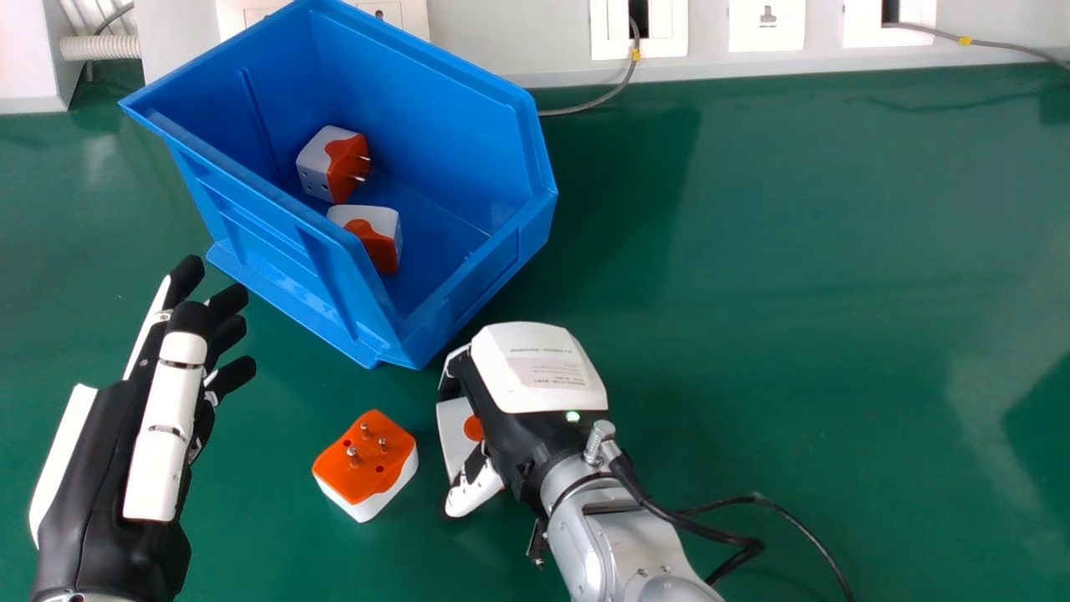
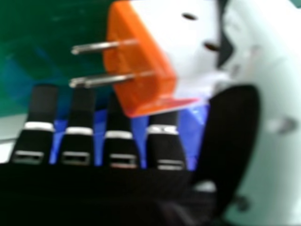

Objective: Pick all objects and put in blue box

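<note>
A green table carries a blue box and orange-white adapter.

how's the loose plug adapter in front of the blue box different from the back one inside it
The loose plug adapter stands on the green table with its metal pins pointing up; the back adapter lies in the blue box with its pins pointing sideways, toward the view's right. The loose one has its orange face on top, while the back one's faces sideways. Both have white and orange bodies.
</note>
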`<action>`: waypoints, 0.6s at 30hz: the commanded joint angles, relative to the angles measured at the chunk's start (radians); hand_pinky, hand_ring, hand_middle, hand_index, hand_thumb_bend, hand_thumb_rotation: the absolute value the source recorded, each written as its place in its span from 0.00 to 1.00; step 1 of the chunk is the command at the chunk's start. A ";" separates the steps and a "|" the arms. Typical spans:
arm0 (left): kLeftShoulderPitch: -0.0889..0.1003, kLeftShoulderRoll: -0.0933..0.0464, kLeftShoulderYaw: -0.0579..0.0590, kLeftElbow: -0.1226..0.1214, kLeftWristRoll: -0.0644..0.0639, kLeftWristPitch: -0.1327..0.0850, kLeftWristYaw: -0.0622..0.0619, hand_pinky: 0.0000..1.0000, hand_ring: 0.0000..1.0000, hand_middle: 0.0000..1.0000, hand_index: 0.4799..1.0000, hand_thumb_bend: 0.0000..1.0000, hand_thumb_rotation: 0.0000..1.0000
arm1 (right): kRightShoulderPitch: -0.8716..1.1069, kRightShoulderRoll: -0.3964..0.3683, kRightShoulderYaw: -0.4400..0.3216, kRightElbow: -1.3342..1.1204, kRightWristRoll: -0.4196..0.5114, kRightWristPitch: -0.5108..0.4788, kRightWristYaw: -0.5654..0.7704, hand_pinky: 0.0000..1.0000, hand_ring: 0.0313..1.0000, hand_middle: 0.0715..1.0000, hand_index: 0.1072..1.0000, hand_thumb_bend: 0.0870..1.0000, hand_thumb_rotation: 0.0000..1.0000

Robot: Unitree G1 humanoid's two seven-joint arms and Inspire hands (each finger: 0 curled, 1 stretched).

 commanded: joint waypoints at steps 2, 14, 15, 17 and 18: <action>-0.003 0.014 0.010 -0.020 -0.013 0.001 -0.003 0.89 0.94 0.93 0.96 0.41 1.00 | -0.005 -0.030 -0.003 0.022 0.007 -0.043 0.010 0.57 0.69 0.71 0.43 0.47 0.13; -0.004 0.019 0.017 -0.026 -0.016 0.011 -0.004 0.89 0.94 0.94 0.96 0.42 1.00 | -0.019 -0.076 -0.017 0.060 -0.003 -0.173 -0.055 0.42 0.50 0.55 0.42 0.46 0.04; -0.005 0.019 0.018 -0.025 -0.017 0.011 -0.004 0.89 0.94 0.94 0.96 0.42 1.00 | -0.018 -0.077 -0.019 0.059 -0.002 -0.176 -0.057 0.42 0.50 0.55 0.42 0.46 0.04; -0.003 0.019 0.018 -0.028 -0.019 0.012 -0.004 0.89 0.94 0.94 0.96 0.42 1.00 | -0.016 -0.080 -0.024 0.054 0.001 -0.180 -0.059 0.40 0.49 0.53 0.41 0.46 0.03; -0.003 0.019 0.018 -0.029 -0.020 0.013 -0.003 0.89 0.94 0.94 0.96 0.42 1.00 | -0.015 -0.081 -0.026 0.052 0.002 -0.181 -0.060 0.40 0.49 0.53 0.41 0.46 0.03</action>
